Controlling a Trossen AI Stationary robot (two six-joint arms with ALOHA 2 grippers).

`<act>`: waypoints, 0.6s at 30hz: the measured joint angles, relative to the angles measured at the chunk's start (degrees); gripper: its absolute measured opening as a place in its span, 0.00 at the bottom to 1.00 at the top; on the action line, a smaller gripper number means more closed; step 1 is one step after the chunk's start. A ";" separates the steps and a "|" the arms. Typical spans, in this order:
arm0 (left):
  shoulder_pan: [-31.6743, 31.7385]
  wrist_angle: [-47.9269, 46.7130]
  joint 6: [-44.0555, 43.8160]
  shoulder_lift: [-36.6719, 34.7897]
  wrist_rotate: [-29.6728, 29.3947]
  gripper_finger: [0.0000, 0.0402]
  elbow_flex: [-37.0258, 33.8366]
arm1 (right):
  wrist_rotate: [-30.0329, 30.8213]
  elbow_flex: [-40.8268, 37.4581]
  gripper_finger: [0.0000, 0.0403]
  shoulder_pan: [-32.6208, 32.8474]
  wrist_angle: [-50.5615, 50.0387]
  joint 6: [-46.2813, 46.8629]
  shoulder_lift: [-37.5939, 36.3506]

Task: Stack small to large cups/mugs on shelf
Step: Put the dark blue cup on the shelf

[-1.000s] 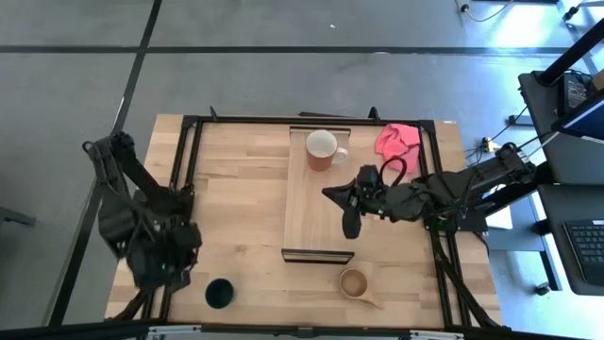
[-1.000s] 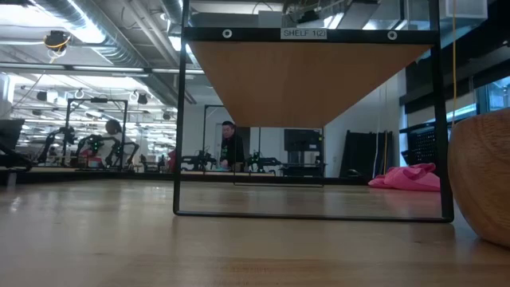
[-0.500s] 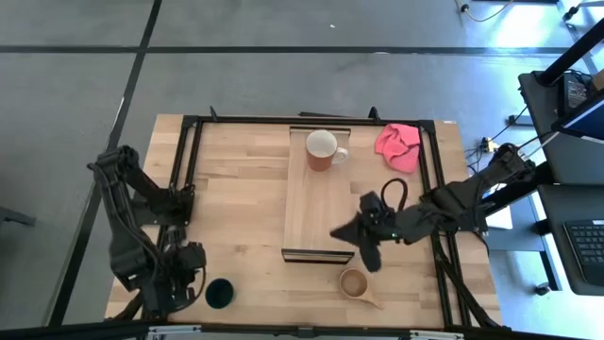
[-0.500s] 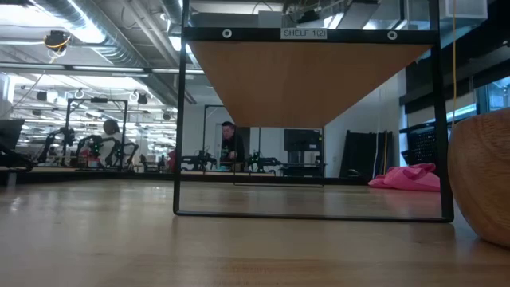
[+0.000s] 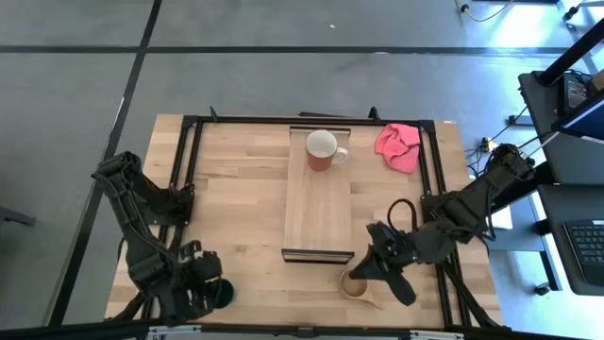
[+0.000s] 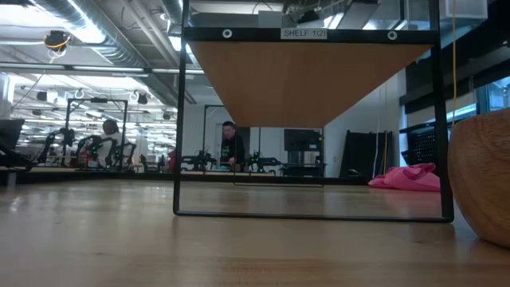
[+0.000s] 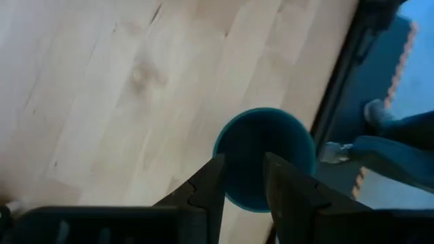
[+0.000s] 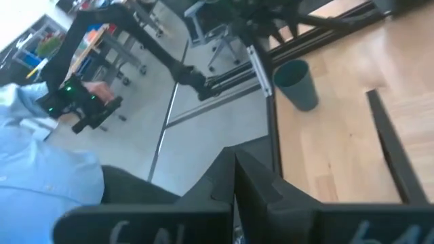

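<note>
High view looks straight down; low view sits at tabletop level; both share the pink cloth (image 5: 397, 146).

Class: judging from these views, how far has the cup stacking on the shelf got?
Done: only the red mug stands on the shelf. In hand: the left gripper, open, is over the green cup at the table's near edge; the right gripper is high above the table, holding nothing. Left: both cups must reach the shelf, and nothing is stacked yet.
</note>
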 joint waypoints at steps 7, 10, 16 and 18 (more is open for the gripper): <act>0.58 0.63 0.12 3.86 6.10 0.27 -0.02 | 6.92 -0.02 0.02 4.63 0.00 -1.06 0.13; 0.47 1.41 0.10 4.18 7.27 0.27 -0.02 | 9.86 -0.02 0.02 6.39 -0.06 -1.13 0.13; 0.53 1.16 -0.03 4.15 6.45 0.27 -0.02 | 13.17 -0.03 0.02 8.14 -0.28 -1.13 0.13; 0.53 1.12 -0.28 4.16 6.10 0.27 -0.02 | 13.32 -0.04 0.02 8.35 -0.28 -1.13 0.13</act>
